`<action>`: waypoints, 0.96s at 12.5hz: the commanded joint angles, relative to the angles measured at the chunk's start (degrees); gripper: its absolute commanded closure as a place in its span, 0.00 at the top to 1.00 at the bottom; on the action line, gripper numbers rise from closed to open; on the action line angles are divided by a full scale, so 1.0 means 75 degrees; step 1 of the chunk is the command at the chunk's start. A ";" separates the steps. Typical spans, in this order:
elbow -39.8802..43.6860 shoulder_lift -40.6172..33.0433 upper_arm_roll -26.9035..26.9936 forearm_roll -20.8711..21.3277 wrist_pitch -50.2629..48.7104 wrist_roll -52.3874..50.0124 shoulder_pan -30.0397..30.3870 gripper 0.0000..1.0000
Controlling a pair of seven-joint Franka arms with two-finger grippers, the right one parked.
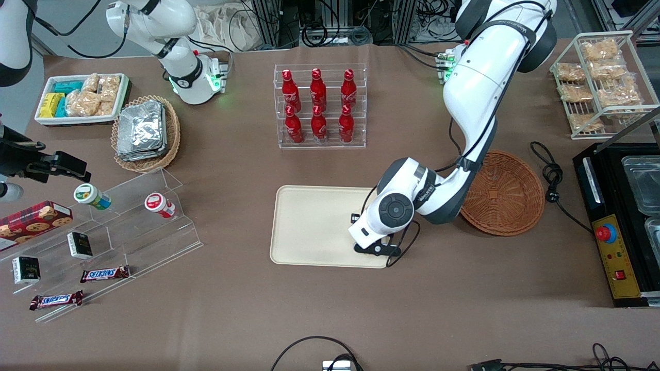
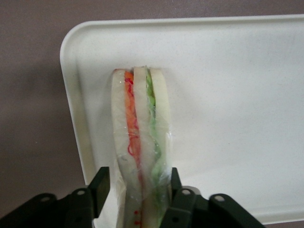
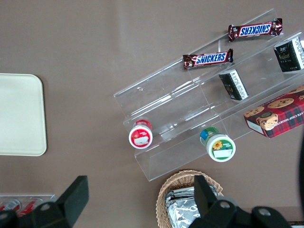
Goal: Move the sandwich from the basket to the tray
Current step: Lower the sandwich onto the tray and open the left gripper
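The wrapped sandwich (image 2: 140, 142) is pinched on its bread faces by the gripper (image 2: 137, 187), held over the tray (image 1: 309, 226) near the corner closest to the empty basket (image 1: 502, 193), apparently for release there.

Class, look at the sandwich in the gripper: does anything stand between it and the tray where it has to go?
Nothing visible does. The gripper is shut on the sandwich directly above the tray, near one corner, and the tray surface under and around the sandwich is bare. The basket sits beside the tray, out of the path.
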 commanded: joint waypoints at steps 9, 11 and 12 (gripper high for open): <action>-0.2950 -0.3447 0.0030 0.0112 -0.0300 -0.0528 0.1268 1.00; -0.3694 -0.4247 0.0041 0.0112 -0.0203 -0.0528 0.1691 1.00; -0.3696 -0.4483 0.0042 0.0100 -0.0331 -0.0505 0.2029 1.00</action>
